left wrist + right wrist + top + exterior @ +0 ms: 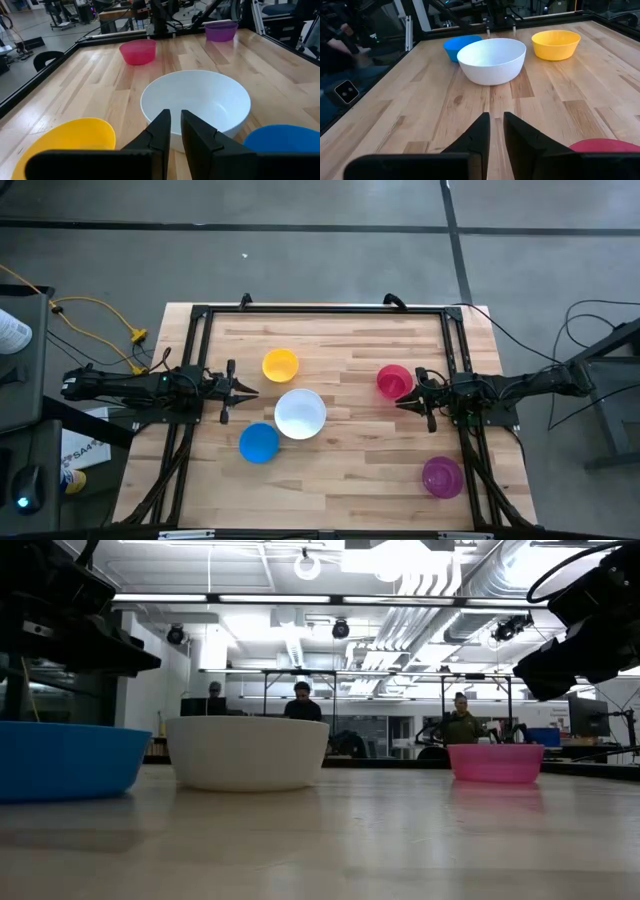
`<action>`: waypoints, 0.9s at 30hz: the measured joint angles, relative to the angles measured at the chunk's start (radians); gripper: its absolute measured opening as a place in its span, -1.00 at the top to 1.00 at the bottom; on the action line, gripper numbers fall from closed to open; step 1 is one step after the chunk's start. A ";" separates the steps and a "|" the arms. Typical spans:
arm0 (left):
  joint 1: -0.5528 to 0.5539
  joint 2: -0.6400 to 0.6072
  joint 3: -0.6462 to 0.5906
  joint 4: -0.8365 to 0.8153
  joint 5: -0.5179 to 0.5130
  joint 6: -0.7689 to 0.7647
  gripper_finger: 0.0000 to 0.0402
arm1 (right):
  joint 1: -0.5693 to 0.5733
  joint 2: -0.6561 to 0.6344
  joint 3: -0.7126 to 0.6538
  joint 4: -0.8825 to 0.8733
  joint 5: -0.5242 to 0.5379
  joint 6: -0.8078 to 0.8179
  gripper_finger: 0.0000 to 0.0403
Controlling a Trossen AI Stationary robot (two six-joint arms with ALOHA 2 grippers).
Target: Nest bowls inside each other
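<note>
Sitting separately: five bowls; both end effectors empty.

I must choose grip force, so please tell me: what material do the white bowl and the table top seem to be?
White bowl: probably plastic; thin, even rim and a smooth surface with a soft sheen. Table top: wood, apparently butcher-block; narrow joined strips with visible grain and a light satin finish.
</note>
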 joint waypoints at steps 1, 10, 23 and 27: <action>0.000 0.000 0.000 0.000 0.000 0.000 0.78 | 0.000 0.000 0.000 0.000 0.000 0.000 0.76; 0.000 0.000 0.000 0.000 0.000 0.000 0.78 | 0.000 0.000 0.000 0.000 0.000 0.000 0.76; 0.000 0.000 0.000 0.002 -0.019 0.000 0.78 | 0.000 0.000 0.000 0.000 0.000 0.000 0.76; 0.000 0.000 0.000 0.002 -0.019 0.000 0.78 | 0.000 0.000 0.000 0.000 0.000 0.000 0.76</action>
